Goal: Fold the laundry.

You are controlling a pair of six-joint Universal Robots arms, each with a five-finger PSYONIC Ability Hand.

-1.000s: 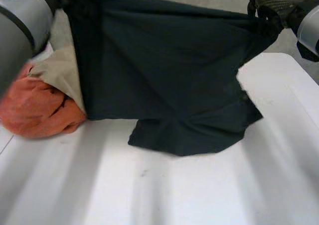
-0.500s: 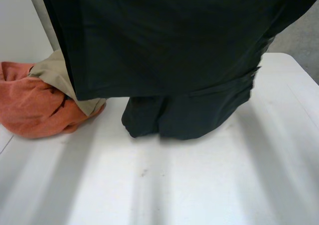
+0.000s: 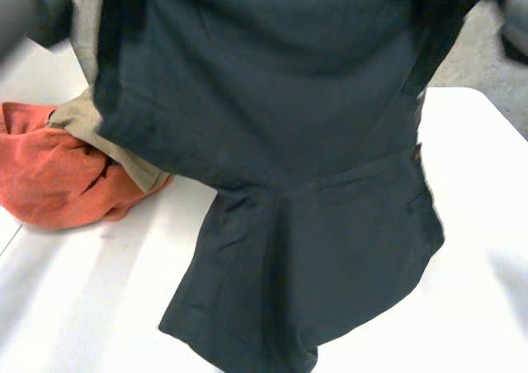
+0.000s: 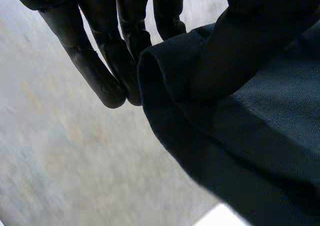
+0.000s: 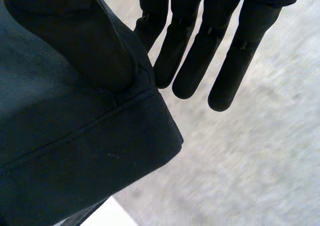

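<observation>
A: Task item?
B: dark garment (image 3: 280, 142), lifted and spread wide between both hands, upper edge up high, lower part draped down onto the white tabletop (image 3: 82, 307)

A: How much of it is on the tabletop?
B: the bottom end lies flat on it, toward the near edge. A seam runs across the middle and there are creases below it. Upper half hangs in the air

A: Left hand?
B: left hand (image 4: 90, 56) is on the garment's upper corner at its own side. Fingers straight, thumb (image 4: 235, 51) pressing a folded hem of the cloth against them, so it's pinching the garment

A: Right hand?
B: same on the other upper corner. Right hand (image 5: 232, 61) has long straight fingers and its thumb (image 5: 75, 36) is clamped down on the stitched hem, so the cloth is held there too

A: Arms?
B: a bit of the grey left arm (image 3: 33, 10) sits at the far left corner of the head view

A: Anything else around?
B: orange cloth (image 3: 49, 183) bunched in a heap at the tabletop's left side, beige cloth (image 3: 78, 117) lying over it. The garment's left edge hangs in front of the beige one. Can't tell if they touch
</observation>
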